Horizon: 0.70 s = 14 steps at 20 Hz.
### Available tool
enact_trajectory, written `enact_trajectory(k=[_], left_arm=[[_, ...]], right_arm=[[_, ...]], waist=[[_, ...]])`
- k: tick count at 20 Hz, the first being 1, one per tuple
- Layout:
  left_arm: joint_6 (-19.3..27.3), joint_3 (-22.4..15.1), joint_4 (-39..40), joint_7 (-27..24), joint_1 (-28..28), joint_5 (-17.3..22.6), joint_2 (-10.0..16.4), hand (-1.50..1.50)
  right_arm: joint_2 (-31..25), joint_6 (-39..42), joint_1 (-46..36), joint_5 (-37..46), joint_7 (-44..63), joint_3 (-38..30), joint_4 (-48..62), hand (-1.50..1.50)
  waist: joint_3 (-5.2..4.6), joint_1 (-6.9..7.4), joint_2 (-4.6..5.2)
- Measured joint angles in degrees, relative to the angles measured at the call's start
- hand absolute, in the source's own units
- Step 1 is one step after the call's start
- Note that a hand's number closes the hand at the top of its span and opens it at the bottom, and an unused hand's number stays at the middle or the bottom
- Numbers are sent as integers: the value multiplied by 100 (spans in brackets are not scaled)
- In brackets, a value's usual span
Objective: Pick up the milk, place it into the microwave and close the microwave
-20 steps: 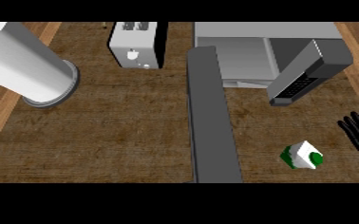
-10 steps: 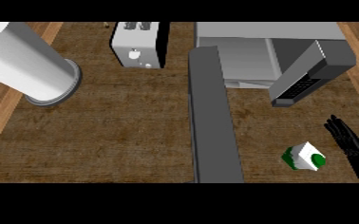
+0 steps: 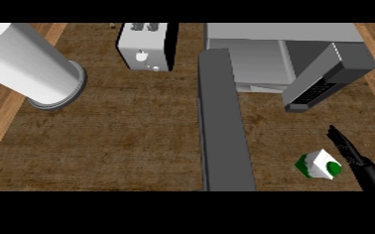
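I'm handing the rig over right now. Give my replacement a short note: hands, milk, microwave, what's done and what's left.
Right hand: open, fingers straight, just right of the milk, not gripping it.
Left hand: not in view.
Milk: on the counter, in front of the microwave.
Microwave door: open.
Done: nothing yet.
Left: grasp the milk, put it inside, close the door.

In the upper middle-left of my view a white toaster (image 3: 147, 47) stands with its slots facing up and a small knob on its face. It sits on the dark wood-grain counter (image 3: 124, 139), which fills most of the frame.
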Motion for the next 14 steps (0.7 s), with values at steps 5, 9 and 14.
enact_trajectory(k=[5, 9, 14], left_arm=[[-109, 3, 36, -35, 41, 78, -24, -150], [-254, 97, 50, -92, 163, 173, 26, -150], [-308, 133, 79, -135, 152, 242, 33, -150]], right_arm=[[57, -244, -389, 131, -324, 227, 774, -150], [99, -349, -644, 116, -474, 311, 1277, -150], [209, -348, -953, 1, -540, 391, 1745, 150]], waist=[[5, 16, 11], [10, 51, 13], [12, 39, 23]])
